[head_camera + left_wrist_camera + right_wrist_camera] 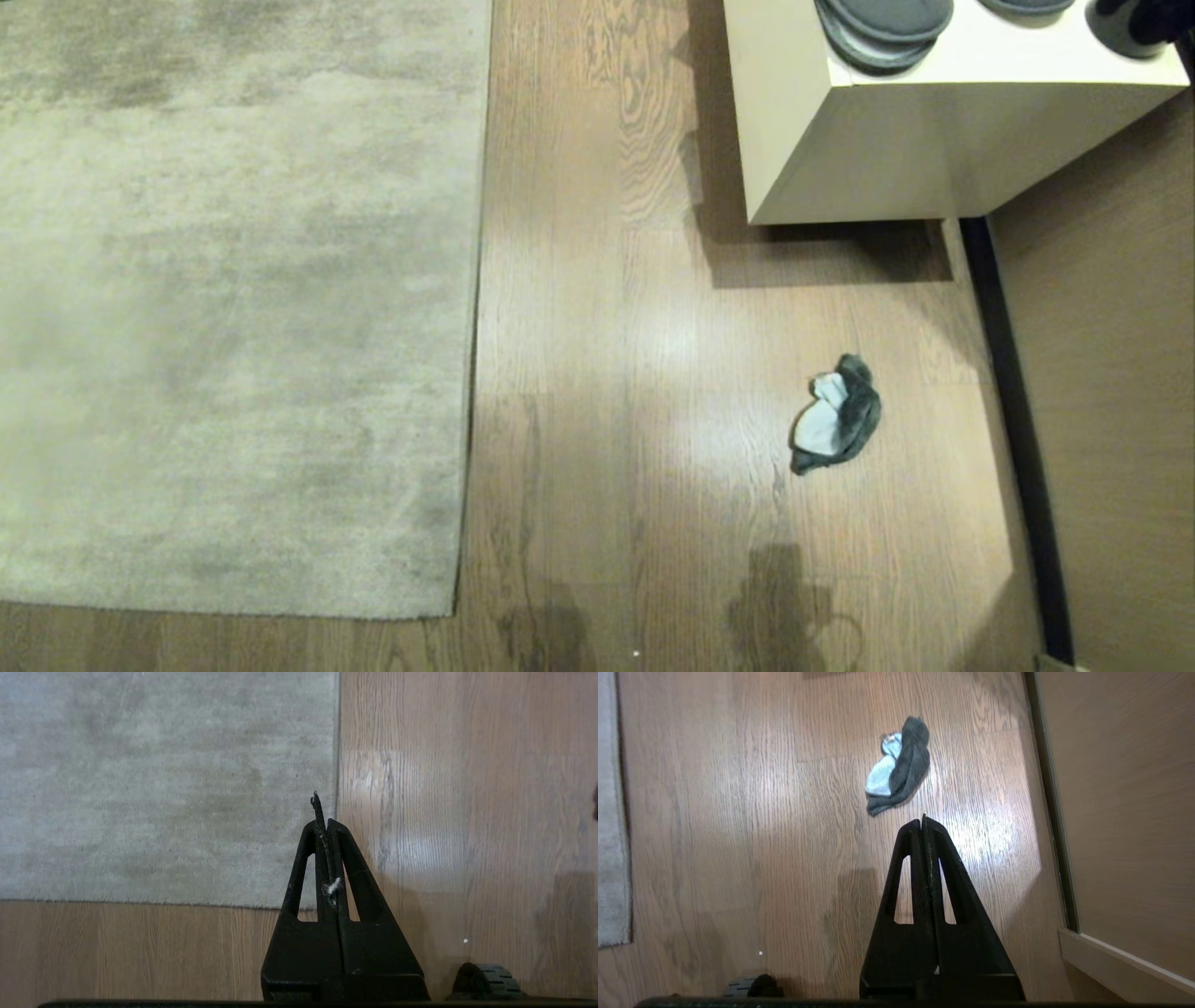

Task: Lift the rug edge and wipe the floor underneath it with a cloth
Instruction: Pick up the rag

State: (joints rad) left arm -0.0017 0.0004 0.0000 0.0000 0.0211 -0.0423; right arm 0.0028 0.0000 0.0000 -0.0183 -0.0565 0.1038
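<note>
Both end effectors, left point(327, 823) and right point(923, 823), are hanging closed and empty above the floor point(579, 373). The cloth point(836, 415) is lying at 3 o'clock, the rug edge point(471, 373) lying flat at 9 o'clock. Risk: closed fingers pushing the cloth away. A cream cabinet point(868, 154) is standing at 1 o'clock

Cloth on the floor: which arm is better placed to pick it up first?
Right, probably. The cloth lies just ahead of the shut right gripper, apart from it. The left gripper, also shut, hangs over the rug edge instead.
</note>
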